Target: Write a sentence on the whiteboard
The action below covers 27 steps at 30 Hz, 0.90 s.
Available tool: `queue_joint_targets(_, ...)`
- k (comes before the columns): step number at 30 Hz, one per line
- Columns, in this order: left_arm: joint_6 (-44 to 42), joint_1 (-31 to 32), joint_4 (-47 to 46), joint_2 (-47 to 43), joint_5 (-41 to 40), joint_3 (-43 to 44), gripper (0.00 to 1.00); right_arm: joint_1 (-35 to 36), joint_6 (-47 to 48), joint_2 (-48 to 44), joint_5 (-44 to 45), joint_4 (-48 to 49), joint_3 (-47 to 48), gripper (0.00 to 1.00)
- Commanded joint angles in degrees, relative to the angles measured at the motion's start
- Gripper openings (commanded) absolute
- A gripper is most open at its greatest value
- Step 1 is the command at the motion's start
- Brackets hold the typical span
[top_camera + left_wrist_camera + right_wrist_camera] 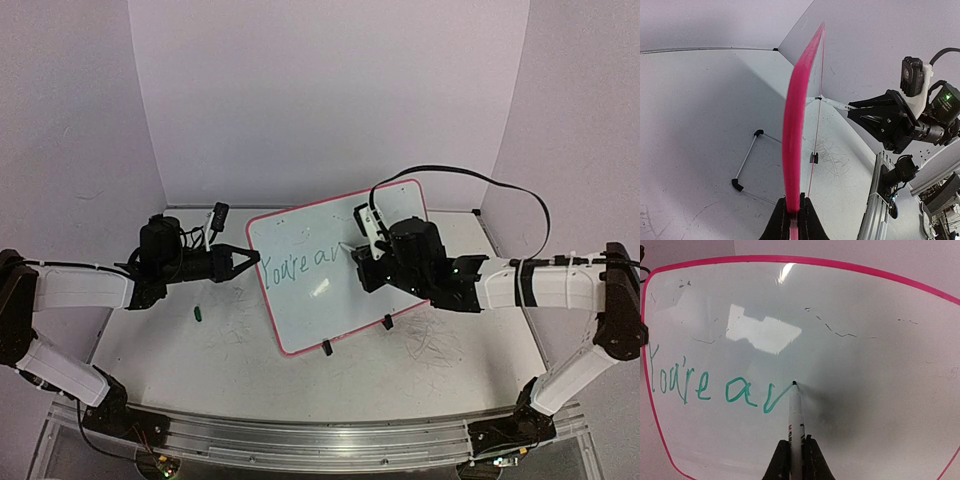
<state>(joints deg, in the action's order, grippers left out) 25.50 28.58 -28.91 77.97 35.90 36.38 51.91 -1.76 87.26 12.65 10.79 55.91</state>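
The whiteboard [310, 290] stands tilted on its black clip feet in the middle of the table, pink-red frame around a glossy white face. My left gripper [248, 262] is shut on its left frame edge [792, 150]. My right gripper [372, 250] is shut on a white marker [796, 420], whose tip touches the board face [865, 340]. The green sentence [715, 387] reads "You're a" plus an unfinished stroke that ends at the marker tip; it also shows in the top view [300, 263].
A small green marker cap [198, 314] lies on the table left of the board. Grey scribble marks [430, 345] cover the table to the right. A wire stand [747, 160] lies behind the board. Purple walls close in the back and sides.
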Motion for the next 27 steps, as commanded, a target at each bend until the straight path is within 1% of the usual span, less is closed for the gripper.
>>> queue_joint_targets(1, -2.0, -0.1, 0.3, -1.5, 0.2, 0.9, 0.0, -0.4, -0.8, 0.9, 1.3, 1.0, 1.3, 0.0)
queue_joint_targets(6, -2.1, -0.1, 0.3, -1.3, 0.1, 0.9, 0.0, -0.2, -2.3, -0.8, -0.8, -0.4, -1.4, 0.0)
queue_joint_targets(14, -2.2, -0.1, 0.4, -1.1, 0.0, 0.9, 0.0, 0.3, -4.0, -2.3, -1.2, -1.3, -4.8, 0.0)
queue_joint_targets(27, -2.1, -0.1, 0.4, -1.2, 0.0, 0.6, 0.0, -0.8, -3.1, 0.0, 3.1, 1.9, 0.4, 0.0)
